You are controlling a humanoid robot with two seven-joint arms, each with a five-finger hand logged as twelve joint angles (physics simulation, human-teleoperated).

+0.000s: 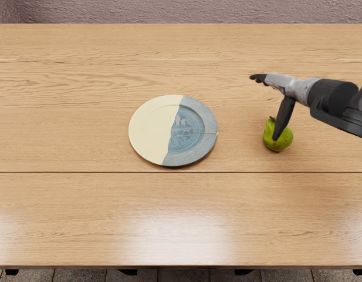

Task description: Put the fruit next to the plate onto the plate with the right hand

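Glossy light-brown wooden plank table [169, 217] fills the view. A round ceramic plate [146, 126], half plain cream, half patterned blue-grey, lies flat at its centre. Well to the plate's right sits a small green pear [270, 140], partly hidden by one dark finger [284, 117] hanging across it. The grey right hand [283, 87] hovers above, fingers spread, gripping nothing; its arm is cut off at the edge.

bare table [239, 138] btwn pear [286, 141] & plate [150, 130], prob passable
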